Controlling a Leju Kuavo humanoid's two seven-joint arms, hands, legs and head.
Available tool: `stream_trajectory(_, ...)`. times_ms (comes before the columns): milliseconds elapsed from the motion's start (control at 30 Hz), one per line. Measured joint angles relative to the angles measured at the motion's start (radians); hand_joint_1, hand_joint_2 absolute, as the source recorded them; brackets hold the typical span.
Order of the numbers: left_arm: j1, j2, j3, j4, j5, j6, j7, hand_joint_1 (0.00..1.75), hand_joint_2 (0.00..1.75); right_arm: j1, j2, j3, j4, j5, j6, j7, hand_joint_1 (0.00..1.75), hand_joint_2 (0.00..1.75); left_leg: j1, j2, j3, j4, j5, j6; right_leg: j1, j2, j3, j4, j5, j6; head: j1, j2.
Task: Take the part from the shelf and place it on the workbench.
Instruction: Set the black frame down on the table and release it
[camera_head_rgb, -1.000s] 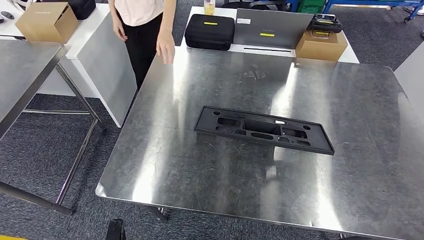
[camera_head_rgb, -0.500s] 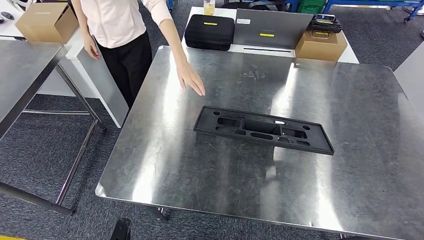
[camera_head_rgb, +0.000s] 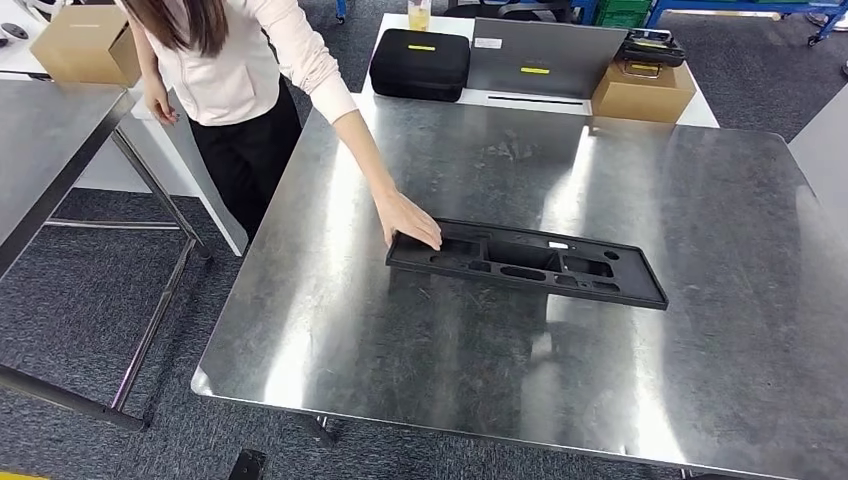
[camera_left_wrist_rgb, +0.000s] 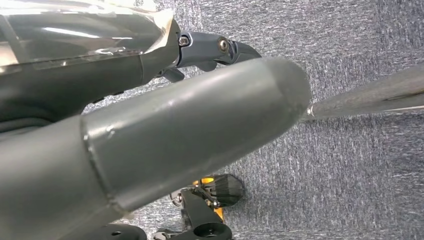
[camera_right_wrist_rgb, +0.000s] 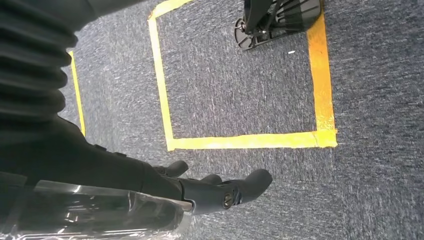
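Head view: black plastic part (camera_head_rgb: 527, 262) flat on the steel tabletop (camera_head_rgb: 700, 380), near its centre, with a person's hand (camera_head_rgb: 408, 219) resting on the end toward nine o'clock. Judged from that, placing looks done, nothing left but to stay clear. Left hand (camera_left_wrist_rgb: 165, 130) hanging over grey carpet (camera_left_wrist_rgb: 360, 165), thick thumb stretched out, nothing seen in it, though whether the fingers are spread or curled cannot be told; right hand (camera_right_wrist_rgb: 150, 185) also down by the floor, fingers (camera_right_wrist_rgb: 240, 187) loosely extended, holding nothing, above yellow floor tape (camera_right_wrist_rgb: 250, 141).
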Motion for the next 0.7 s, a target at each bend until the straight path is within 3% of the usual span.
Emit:
stream_trajectory(100,0.005,0.0,0.0,0.0,0.0,0.001,-0.004,0.0,0.0,-0.001,-0.003,0.009,0.005,0.005,0.002,0.002,0.0,1.75,0.007,0.002,0.012,-0.015,0.006,0.008,-0.001,0.0,0.003,0.014,-0.008,0.003,0.0,0.0)
stream_trajectory(233,0.006,0.0,0.0,0.0,0.0,0.001,-0.004,0.0,0.0,-0.001,-0.004,0.01,0.007,0.005,0.002,0.002,0.0,1.75,0.01,0.004,0.015,-0.019,0.008,0.011,-0.001,-0.001,-0.002,0.034,-0.019,0.001,0.001,0.0)
stream_trajectory(267,0.007,0.0,-0.001,0.0,0.0,0.001,-0.004,0.0,0.0,-0.001,-0.005,0.013,0.009,0.007,0.004,0.003,0.0,1.75,0.011,0.005,0.016,-0.02,0.009,0.012,-0.001,-0.001,-0.022,0.075,-0.04,-0.003,0.002,0.0)
stream_trajectory(300,0.008,0.0,-0.001,0.0,-0.004,0.002,0.0,0.0,0.0,0.001,-0.006,0.018,0.013,0.013,0.009,0.008,0.0,1.75,0.011,0.007,0.017,-0.02,0.01,0.013,-0.001,0.0,-0.064,0.15,-0.068,-0.004,0.004,0.0)
stream_trajectory(333,0.009,-0.002,-0.003,0.001,-0.009,0.002,0.006,0.0,0.0,0.002,-0.008,0.027,0.017,0.025,0.017,0.016,0.0,1.75,0.012,0.008,0.017,-0.018,0.011,0.012,-0.002,0.0,-0.077,0.162,-0.07,0.003,0.005,0.0)
stream_trajectory(367,0.01,-0.005,-0.006,0.002,-0.014,0.001,0.014,0.0,0.0,0.004,-0.008,0.038,0.022,0.037,0.026,0.026,0.0,1.75,0.01,0.008,0.017,-0.015,0.011,0.007,-0.004,-0.001,-0.085,0.155,-0.058,0.009,0.006,0.0)
stream_trajectory(400,0.011,-0.007,-0.008,0.002,-0.02,0.001,0.021,0.0,0.0,0.006,-0.009,0.048,0.025,0.049,0.035,0.035,0.0,1.75,0.008,0.007,0.016,-0.011,0.01,0.001,-0.004,-0.001,-0.078,0.119,-0.028,0.013,0.007,0.0)
stream_trajectory(433,0.011,-0.009,-0.011,0.002,-0.024,0.001,0.027,0.0,0.0,0.006,-0.009,0.055,0.027,0.057,0.044,0.041,0.0,1.75,0.006,0.006,0.017,-0.007,0.01,-0.007,-0.004,-0.001,-0.049,0.05,0.01,0.011,0.006,0.0)
stream_trajectory(533,0.013,-0.011,-0.017,0.002,-0.032,0.004,0.033,0.0,0.0,0.007,-0.008,0.07,0.03,0.07,0.07,0.05,0.0,1.75,0.009,0.006,0.014,-0.004,0.013,-0.028,-0.002,-0.002,-0.054,0.043,0.035,-0.022,0.005,0.0)
stream_trajectory(600,0.014,-0.011,-0.019,0.002,-0.033,0.008,0.036,0.0,0.0,0.007,-0.009,0.078,0.031,0.076,0.08,0.051,0.0,1.75,0.016,0.008,-0.005,0.036,-0.029,-0.042,-0.006,-0.004,-0.059,0.042,0.049,-0.043,0.004,0.0)
stream_trajectory(700,0.016,-0.011,-0.024,0.002,-0.034,0.01,0.039,0.0,0.0,0.008,-0.011,0.084,0.033,0.077,0.085,0.053,0.0,1.75,0.025,0.012,-0.069,0.218,-0.157,-0.06,-0.004,-0.008,-0.078,0.044,0.068,-0.06,0.0,0.0)
